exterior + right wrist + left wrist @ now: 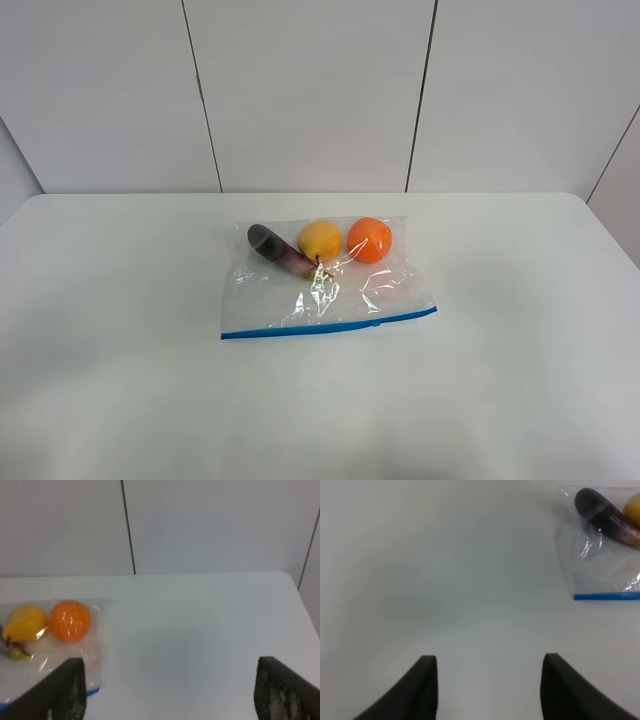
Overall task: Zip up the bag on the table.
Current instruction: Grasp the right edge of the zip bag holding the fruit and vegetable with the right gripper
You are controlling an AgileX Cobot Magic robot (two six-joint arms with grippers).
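1. The clear crinkly plastic zip bag [325,285] lies flat near the middle of the large white matte table [120,350].
2. The bag's blue zipper strip [330,325] runs along its near edge in the high view, slightly slanted. Whether it is sealed cannot be told.
3. Contents sit in a row at the bag's far end, away from the strip: a dark purple elongated vegetable [278,250], a round yellow fruit [321,241] and a round orange fruit [369,240].
4. The film is wrinkled, with bright glare patches at mid-bag.
5. The left arm's black fingers [420,690] are spread wide over bare table, holding nothing, the bag off to one side.
6. The right arm's black fingers [67,690] are spread wide, holding nothing, one finger near the bag's corner.
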